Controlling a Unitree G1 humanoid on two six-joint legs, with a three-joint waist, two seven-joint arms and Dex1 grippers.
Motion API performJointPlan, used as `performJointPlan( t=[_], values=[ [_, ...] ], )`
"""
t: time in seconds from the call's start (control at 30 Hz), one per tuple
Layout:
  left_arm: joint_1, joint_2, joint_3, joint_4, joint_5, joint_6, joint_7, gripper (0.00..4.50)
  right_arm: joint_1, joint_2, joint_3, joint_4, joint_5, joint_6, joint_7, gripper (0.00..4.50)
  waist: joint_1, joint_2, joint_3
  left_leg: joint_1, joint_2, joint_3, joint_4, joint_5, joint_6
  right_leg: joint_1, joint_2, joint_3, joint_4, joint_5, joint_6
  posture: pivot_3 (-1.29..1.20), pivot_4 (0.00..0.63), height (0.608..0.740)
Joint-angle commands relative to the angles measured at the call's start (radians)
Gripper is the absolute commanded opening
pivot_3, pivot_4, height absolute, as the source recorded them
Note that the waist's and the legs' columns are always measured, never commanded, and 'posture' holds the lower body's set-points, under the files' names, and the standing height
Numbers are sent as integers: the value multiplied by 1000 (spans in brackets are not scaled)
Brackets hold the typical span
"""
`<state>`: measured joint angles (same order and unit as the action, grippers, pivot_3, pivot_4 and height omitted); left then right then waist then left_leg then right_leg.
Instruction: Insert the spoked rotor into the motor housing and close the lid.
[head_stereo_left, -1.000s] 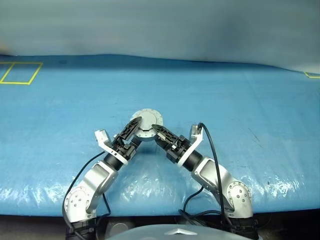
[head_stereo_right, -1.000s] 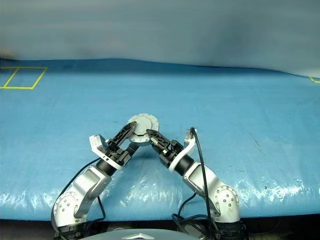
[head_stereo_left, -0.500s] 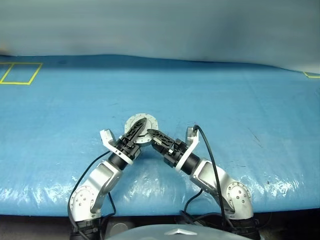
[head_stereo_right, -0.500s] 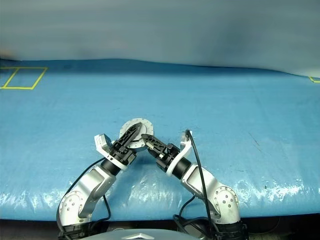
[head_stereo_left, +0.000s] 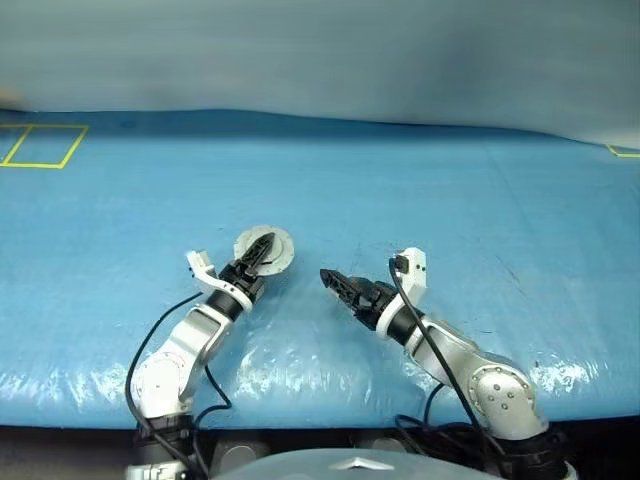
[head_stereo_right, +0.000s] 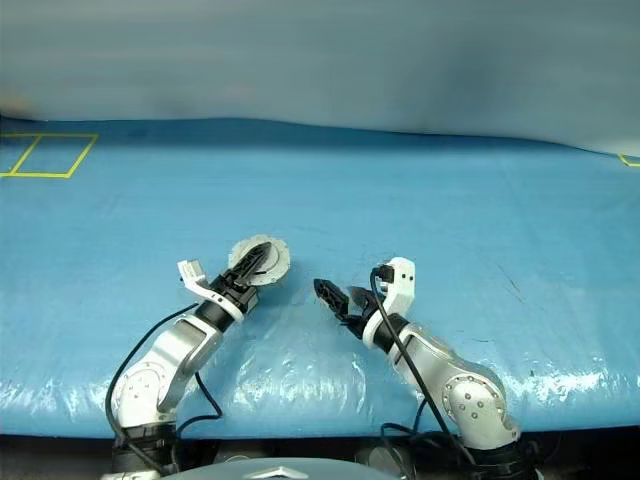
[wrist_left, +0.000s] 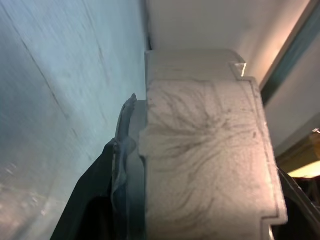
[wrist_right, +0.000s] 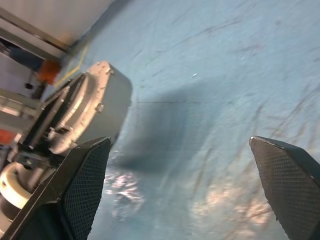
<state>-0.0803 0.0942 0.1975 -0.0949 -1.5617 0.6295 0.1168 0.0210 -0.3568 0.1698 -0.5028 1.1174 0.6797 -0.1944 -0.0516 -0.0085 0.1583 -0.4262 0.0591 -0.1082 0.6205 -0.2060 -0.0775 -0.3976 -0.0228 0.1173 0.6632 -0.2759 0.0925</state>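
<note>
1. Gripping the motor housing (head_stereo_left: 264, 249) alone now, the left gripper (head_stereo_left: 257, 256) has its fingers clamped across the grey puck, lid (wrist_right: 98, 102) shut, above the blue table cover (head_stereo_left: 480, 200).
2. Right gripper (head_stereo_left: 336, 284) has let go since a sec ago & pulled back to the robot's right; jaws wide apart, holding nothing.
3. Housing sits further left vs. earlier, off-centre.
4. Spoked rotor: can't tell, presumably inside.
5. Judgement: assembly looks done; what's left is prob. setting it down.
</note>
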Motion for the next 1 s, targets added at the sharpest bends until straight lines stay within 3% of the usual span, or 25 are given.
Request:
performJointPlan(
  t=[0.03,0.2,0.37,0.63,0.83,1.0],
  values=[
    [-128,43,45,102,59,-1,-56,2377,-10,-35,42,-72,-193,-32,57,4500,4,0,0,0,0,0,0,0,0,0,0,0,0,1,1,0,150,740],
    [-322,73,80,339,196,-21,-127,2377,12,-87,134,-101,-477,-73,95,4500,15,-1,0,-1,-2,0,1,0,0,0,-1,1,-2,4,7,0,150,740],
    [-519,92,123,602,344,-60,-193,2377,66,-46,189,-87,-737,-197,72,4500,16,-1,0,-3,-2,-2,0,0,0,0,-1,0,-3,4,6,0,150,740],
    [-828,112,205,1044,535,-158,-335,2377,96,10,203,-29,-926,-249,121,4500,12,-3,1,-4,-3,-3,0,1,-1,-1,-2,-1,-3,5,4,0,150,740],
    [-897,109,227,1235,679,-205,-316,2377,108,64,201,-12,-988,-243,155,4500,7,-3,1,-3,-3,-3,-1,1,-1,-1,-2,-1,-3,6,2,0,150,740],
    [-824,120,246,1234,737,-142,-295,3962,121,109,205,6,-999,-233,197,4500,-1,-2,1,1,-3,-4,-3,3,-5,3,-2,-2,-2,5,3,0,150,740]
  ],
)
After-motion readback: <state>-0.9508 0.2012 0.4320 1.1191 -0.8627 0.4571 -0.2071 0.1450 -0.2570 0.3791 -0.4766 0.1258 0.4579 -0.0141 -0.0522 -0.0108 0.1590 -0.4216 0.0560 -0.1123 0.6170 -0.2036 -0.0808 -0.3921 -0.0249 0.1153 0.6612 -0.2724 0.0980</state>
